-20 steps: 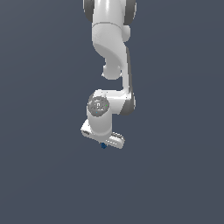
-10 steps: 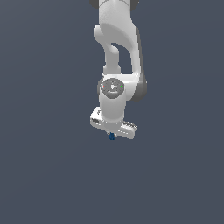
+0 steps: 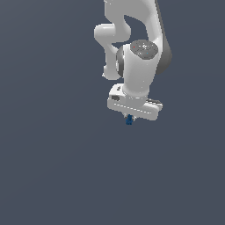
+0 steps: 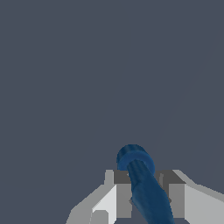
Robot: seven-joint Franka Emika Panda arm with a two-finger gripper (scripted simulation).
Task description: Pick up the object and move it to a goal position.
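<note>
The object point(image 3: 129, 120) is a tiny dark-blue lump poking out just below the white hand in the exterior view. In the wrist view the object point(image 4: 142, 183) looks like a dark-blue rod with a rounded ringed end, held between the two grey fingers point(image 4: 121, 194). My gripper point(image 3: 130, 118) is shut on it, hanging in mid-air under the white arm point(image 3: 138, 66). Most of the object and the fingertips are hidden behind the hand in the exterior view.
Only a uniform dark grey-blue background shows around the arm in both views. No table edge, container or other item is visible.
The arm has swung toward the exterior view's right and risen, carrying the blue object with it. The hand has also turned, and the grip stays shut.
</note>
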